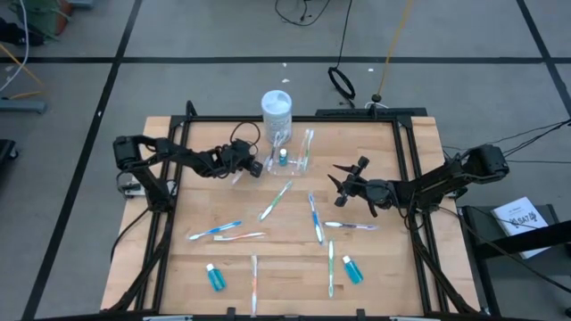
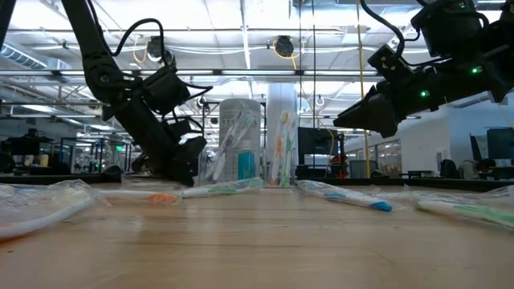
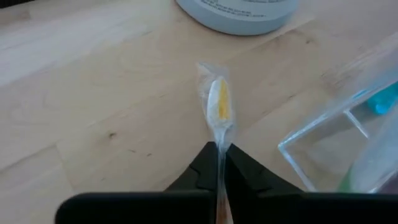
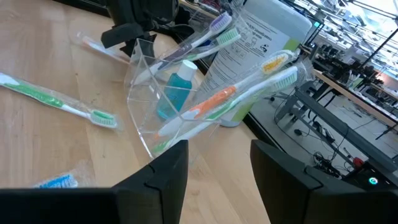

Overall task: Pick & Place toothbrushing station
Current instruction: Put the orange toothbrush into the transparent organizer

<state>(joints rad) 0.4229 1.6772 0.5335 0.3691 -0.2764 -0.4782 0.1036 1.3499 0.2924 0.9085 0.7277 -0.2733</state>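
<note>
The toothbrushing station (image 1: 293,157), a clear plastic holder with compartments, stands at the table's far middle, just in front of the white jar (image 1: 277,111). It holds several toothbrushes and a small blue bottle (image 4: 177,84). It also shows in the right wrist view (image 4: 163,99) and the left wrist view (image 3: 339,140). My left gripper (image 1: 254,165) is just left of the holder, shut on a wrapped toothbrush (image 3: 219,102) with a yellow-orange head. My right gripper (image 1: 342,184) is open and empty to the holder's right, its fingers (image 4: 168,165) pointing at it. My left gripper pinches the wrapped toothbrush at its neck (image 3: 221,149), just behind the head, between its two fingers. The brush lies along the fingers, and its head sticks out past the fingertips toward the jar. The head is low over the table; whether it touches the wood I cannot tell.
Several wrapped toothbrushes lie scattered on the near half of the table (image 1: 214,232) (image 1: 276,200) (image 1: 315,218) (image 1: 331,267). Two blue bottles (image 1: 215,277) (image 1: 351,269) lie near the front. A black frame (image 1: 406,178) borders the table.
</note>
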